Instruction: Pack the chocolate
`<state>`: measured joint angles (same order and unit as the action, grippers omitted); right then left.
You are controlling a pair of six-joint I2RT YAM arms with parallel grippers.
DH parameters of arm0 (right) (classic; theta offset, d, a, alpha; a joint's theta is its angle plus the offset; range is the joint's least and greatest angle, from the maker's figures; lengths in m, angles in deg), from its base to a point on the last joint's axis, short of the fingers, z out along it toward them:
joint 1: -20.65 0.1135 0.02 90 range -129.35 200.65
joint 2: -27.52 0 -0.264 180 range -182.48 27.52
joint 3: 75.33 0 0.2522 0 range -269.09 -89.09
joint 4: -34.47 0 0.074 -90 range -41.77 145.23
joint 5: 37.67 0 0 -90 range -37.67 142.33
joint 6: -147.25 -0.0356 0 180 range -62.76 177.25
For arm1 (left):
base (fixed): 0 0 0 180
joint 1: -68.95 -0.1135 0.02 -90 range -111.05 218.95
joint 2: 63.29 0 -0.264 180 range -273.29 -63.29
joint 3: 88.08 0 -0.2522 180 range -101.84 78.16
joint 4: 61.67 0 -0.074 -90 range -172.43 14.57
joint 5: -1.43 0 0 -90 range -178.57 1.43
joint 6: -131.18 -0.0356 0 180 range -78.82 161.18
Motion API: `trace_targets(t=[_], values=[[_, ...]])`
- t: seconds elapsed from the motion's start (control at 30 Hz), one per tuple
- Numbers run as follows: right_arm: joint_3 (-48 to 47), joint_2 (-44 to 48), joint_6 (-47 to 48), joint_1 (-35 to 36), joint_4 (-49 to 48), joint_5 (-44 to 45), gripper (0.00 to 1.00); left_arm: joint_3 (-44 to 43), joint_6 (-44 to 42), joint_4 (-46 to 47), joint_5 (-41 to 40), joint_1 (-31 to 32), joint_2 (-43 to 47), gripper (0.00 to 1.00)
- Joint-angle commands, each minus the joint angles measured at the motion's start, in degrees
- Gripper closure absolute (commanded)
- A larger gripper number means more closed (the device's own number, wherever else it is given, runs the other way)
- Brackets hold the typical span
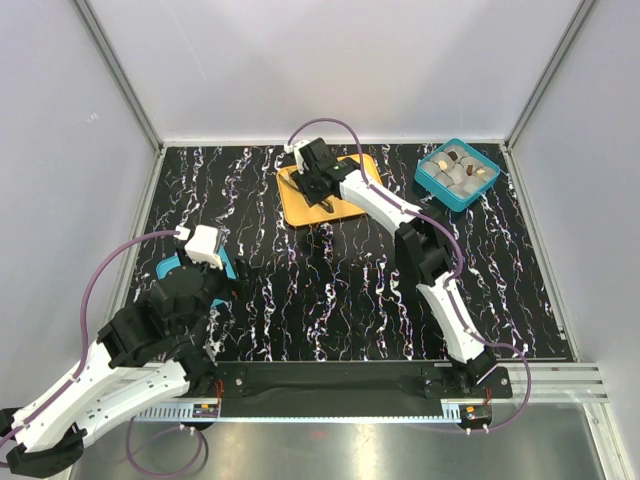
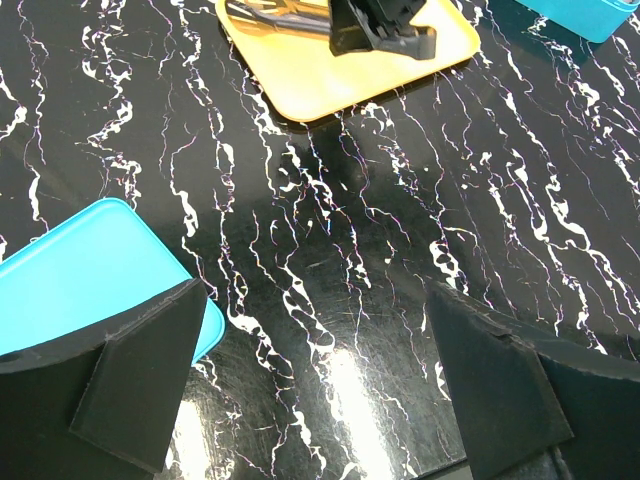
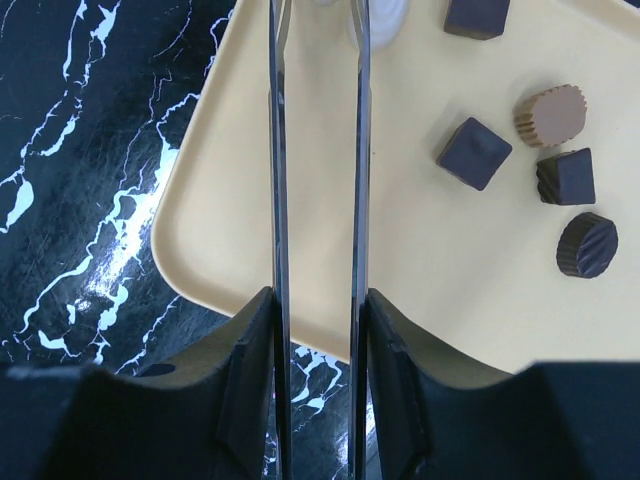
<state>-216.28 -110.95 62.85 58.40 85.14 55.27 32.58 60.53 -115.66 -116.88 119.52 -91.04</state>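
Right gripper blades narrowly apart at white chocolate — cannot tell if clamped; you risk it slipping. Left gripper gapes wide — empty.

We see a black table veined with white marbling, closed in by pale walls at the back and on both sides. Three things lie directly on it. An orange tray sits at the far middle, skewed to the table's edges. A teal square box stands towards the far right corner, near the tray but not touching it. A flat teal lid rests by the left edge, closer to us. A metal rail runs along the near edge.
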Motion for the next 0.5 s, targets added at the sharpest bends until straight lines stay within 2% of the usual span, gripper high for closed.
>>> trace_targets(t=[0.0,0.3,0.47], values=[[-3.8,-2.0,0.8,0.6,1.1,1.2,0.55,0.1,-0.2,2.3,-1.2,0.1,0.2,0.01],[-4.9,-3.0,0.8,0.5,1.2,0.8,0.55,0.0,-0.5,2.5,-1.0,0.1,-0.3,0.01],[-5.3,-2.7,0.8,0.5,1.7,0.5,0.6,0.0,-0.4,2.4,-1.0,0.2,0.1,0.01]])
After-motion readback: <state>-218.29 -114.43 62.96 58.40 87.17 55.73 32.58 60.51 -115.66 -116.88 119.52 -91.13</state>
